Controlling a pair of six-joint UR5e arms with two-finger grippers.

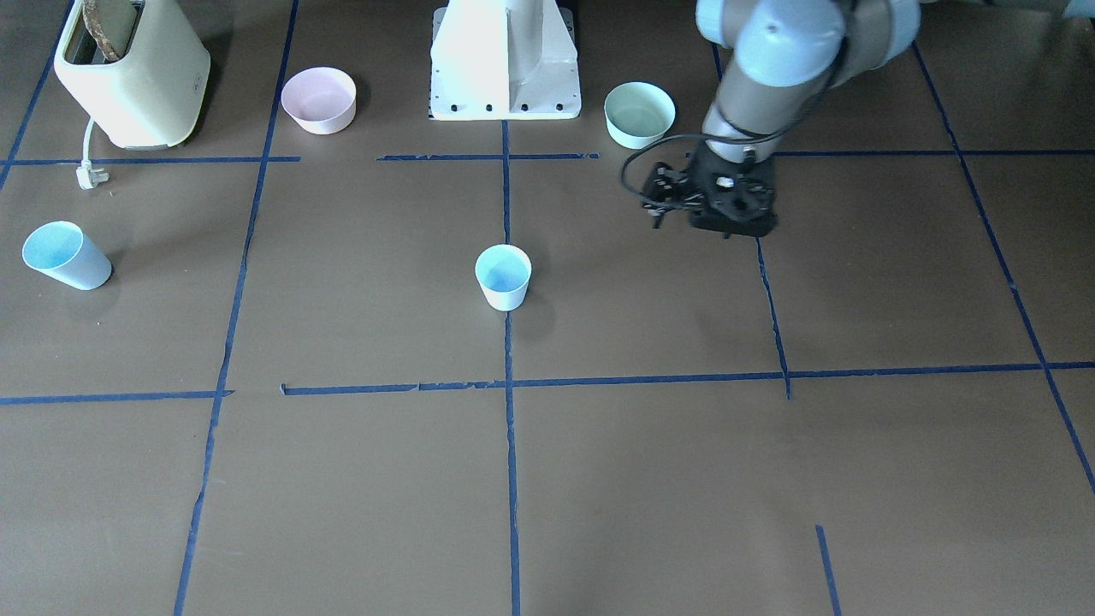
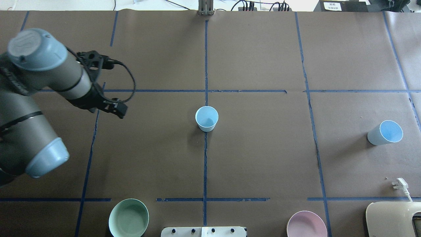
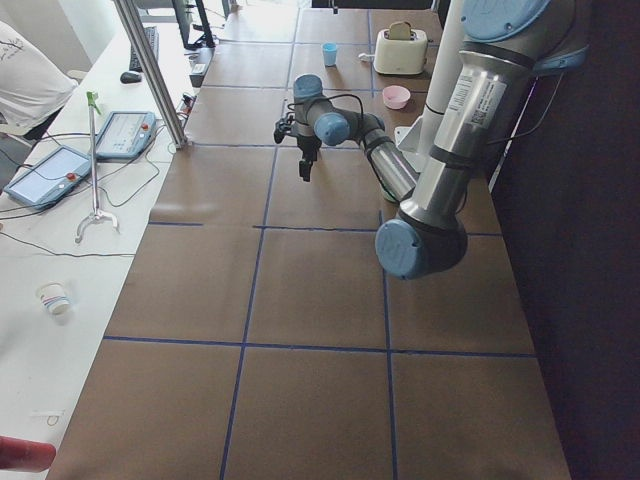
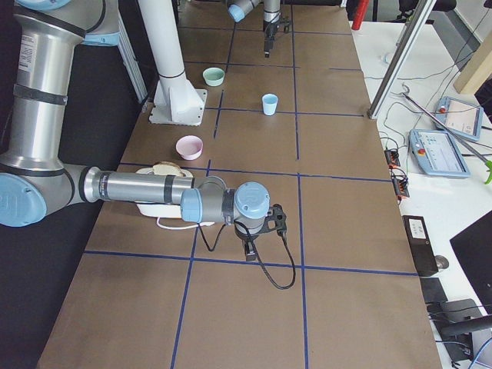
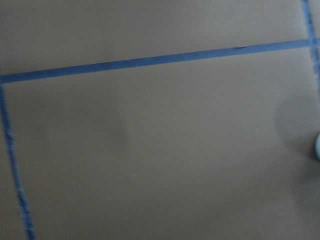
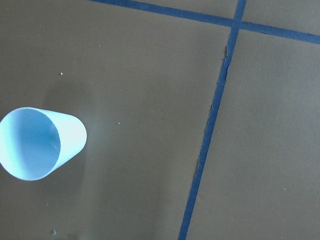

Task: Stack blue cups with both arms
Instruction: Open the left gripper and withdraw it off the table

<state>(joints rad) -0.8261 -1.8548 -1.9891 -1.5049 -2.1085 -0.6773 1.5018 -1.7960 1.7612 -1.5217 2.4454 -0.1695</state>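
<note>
A wide table (image 2: 263, 158) fills the frames, covered in brown paper and marked into large rectangles by blue tape lines (image 2: 205, 164), torn in places. In the exterior left view a white bench (image 3: 40, 260) runs down the left side, carrying a slanted aluminium post (image 3: 150, 75), two tablet-like control pendants (image 3: 125, 133) and a keyboard (image 3: 150, 45). Black cables (image 2: 260, 6) crowd the overhead view's top edge. Light is soft and even.
</note>
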